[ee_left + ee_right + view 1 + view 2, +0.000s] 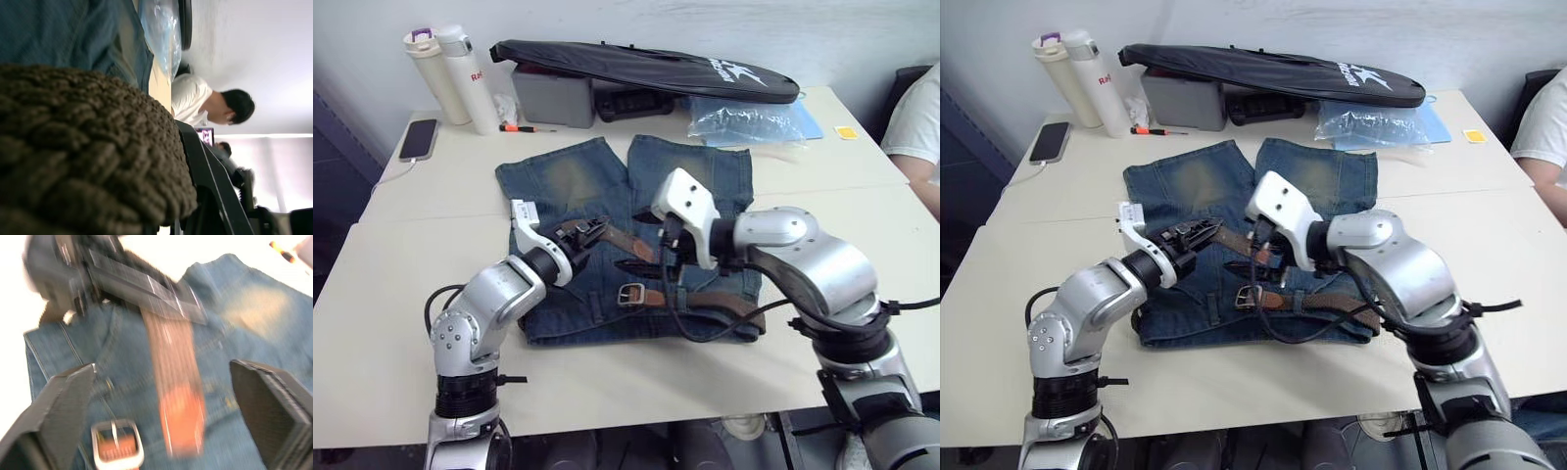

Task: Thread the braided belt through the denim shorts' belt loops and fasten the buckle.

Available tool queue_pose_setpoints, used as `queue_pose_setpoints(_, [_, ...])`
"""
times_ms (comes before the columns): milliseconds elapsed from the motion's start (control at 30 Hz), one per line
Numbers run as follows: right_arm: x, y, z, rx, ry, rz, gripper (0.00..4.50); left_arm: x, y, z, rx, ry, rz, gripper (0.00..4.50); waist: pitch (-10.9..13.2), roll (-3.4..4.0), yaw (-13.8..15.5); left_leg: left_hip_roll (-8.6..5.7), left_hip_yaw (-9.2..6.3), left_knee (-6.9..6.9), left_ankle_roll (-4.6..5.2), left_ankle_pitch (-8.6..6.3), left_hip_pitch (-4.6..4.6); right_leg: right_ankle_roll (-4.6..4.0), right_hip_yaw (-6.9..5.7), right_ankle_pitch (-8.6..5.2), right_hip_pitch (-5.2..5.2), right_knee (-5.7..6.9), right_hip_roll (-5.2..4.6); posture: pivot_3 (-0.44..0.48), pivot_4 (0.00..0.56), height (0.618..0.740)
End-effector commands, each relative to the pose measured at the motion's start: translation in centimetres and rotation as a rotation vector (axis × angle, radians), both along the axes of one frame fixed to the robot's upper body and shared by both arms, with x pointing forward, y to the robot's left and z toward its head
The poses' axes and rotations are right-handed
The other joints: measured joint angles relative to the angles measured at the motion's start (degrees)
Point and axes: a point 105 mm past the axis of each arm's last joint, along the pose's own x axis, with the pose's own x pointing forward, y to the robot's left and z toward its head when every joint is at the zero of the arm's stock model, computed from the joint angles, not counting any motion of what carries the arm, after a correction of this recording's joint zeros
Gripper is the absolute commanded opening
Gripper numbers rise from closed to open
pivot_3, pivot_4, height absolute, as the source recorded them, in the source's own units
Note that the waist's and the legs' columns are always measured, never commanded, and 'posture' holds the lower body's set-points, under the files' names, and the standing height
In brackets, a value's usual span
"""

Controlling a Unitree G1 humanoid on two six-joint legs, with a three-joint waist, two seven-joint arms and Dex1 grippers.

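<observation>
On white table [401, 294], left hand [597, 231] grips braided belt [631, 245] over denim shorts [568, 181]; right hand [161, 396] open

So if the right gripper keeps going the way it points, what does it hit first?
Probably the belt's loose end, which lies between the open fingers of the right gripper. The left gripper holds the belt just beyond, and the shorts lie beneath. Depth is hard to judge.

The right arm [773, 245] hides part of the belt [729, 305] along the waistband of the shorts [568, 181]. The right wrist view is motion-blurred, smearing the belt tip [180, 423]. A person [918, 113] is cut off at the picture's edge.
</observation>
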Motion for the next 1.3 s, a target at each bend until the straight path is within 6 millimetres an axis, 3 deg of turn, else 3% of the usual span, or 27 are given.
queue_pose_setpoints(33, [-1.0,-1.2,1.6,0.08,-0.027,0.023,4.47,-0.2,0.7,1.3,-0.025,-0.051,0.025,0.0,0.0,0.0,0.28,0.0,0.0,-0.01,0.0,0.0,0.0,0.0,0.0,0.0,-0.01,-0.01,0.0,0.0,0.15,0.74])
queue_pose_setpoints(100, [-1.2,-2.3,0.8,0.087,0.005,0.001,4.47,-0.2,1.3,1.6,-0.032,-0.062,0.044,0.0,0.09,0.05,0.22,-0.02,-0.04,-0.09,0.01,0.0,-0.12,0.01,-0.07,0.0,0.15,-0.07,-0.04,0.0,0.15,0.74])
queue_pose_setpoints(233, [-1.5,-3.0,-0.5,0.079,0.062,-0.019,4.47,-0.7,2.6,1.3,0.002,-0.071,0.073,0.0,0.32,0.54,-0.93,-0.75,-2.55,-0.09,0.22,0.34,-0.53,0.34,-3.23,-0.11,1.98,-0.77,-1.12,0.0,0.15,0.74])
queue_pose_setpoints(300, [-1.7,-2.9,-0.7,0.094,0.097,-0.006,4.47,-1.2,3.8,0.7,0.038,-0.069,0.096,0.0,0.34,0.7,-0.88,-1.52,-3.68,-0.09,0.29,0.66,-0.9,0.73,-4.11,-0.36,2.15,-0.63,-1.69,0.0,0.15,0.74])
queue_pose_setpoints(333, [-1.8,-2.8,-0.7,0.093,0.101,0.006,4.47,-1.4,4.3,0.5,0.052,-0.069,0.107,0.0,0.37,0.68,-0.55,-1.45,-3.62,0.01,0.13,0.72,-0.83,0.71,-3.9,-0.37,1.66,-0.42,-1.62,0.0,0.15,0.74])
queue_pose_setpoints(467, [-2.4,-2.5,-1.0,0.092,0.132,0.06,4.47,-2.1,6.3,0.2,0.078,-0.087,0.152,0.0,0.42,0.62,1.04,-1.18,-3.31,-0.05,-0.14,0.76,-0.91,0.49,-3.61,-0.38,1.27,-0.44,-1.4,0.0,0.15,0.74])
queue_pose_setpoints(633, [-3.8,-2.4,-1.6,0.067,0.204,0.147,4.47,-3.7,8.1,-0.1,0.079,-0.128,0.195,0.0,0.45,0.57,0.94,-1.13,-2.81,-0.03,-0.13,0.76,-0.9,0.34,-3.15,-0.23,0.99,-0.41,-1.39,0.0,0.15,0.74])
queue_pose_setpoints(767, [-5.7,-3.1,-3.1,-0.087,0.204,0.245,4.47,-5.5,7.9,-0.6,0.062,-0.149,0.197,0.0,0.46,0.56,1.04,-1.11,-2.64,-0.07,-0.02,0.68,-0.91,0.32,-2.95,-0.21,0.88,-0.47,-1.39,0.0,0.15,0.74])
queue_pose_setpoints(933, [-5.9,-3.7,-4.3,-0.26,0.059,0.298,4.47,-6.3,7.6,-2.2,0.041,-0.079,0.22,0.0,0.47,0.53,1.08,-1.07,-2.38,-0.08,-0.02,0.56,-0.9,0.33,-2.78,-0.21,0.81,-0.62,-1.37,0.0,0.15,0.74])
queue_pose_setpoints(1300, [-5.7,-3.9,-5.1,-0.294,0.017,0.262,4.47,-7.9,6.7,-4.9,0.053,0.024,0.177,0.0,0.47,0.51,1.22,-0.96,-2.16,0.0,-0.15,0.37,-0.91,0.07,-2.75,-0.25,0.78,-0.79,-1.35,0.0,0.15,0.74])
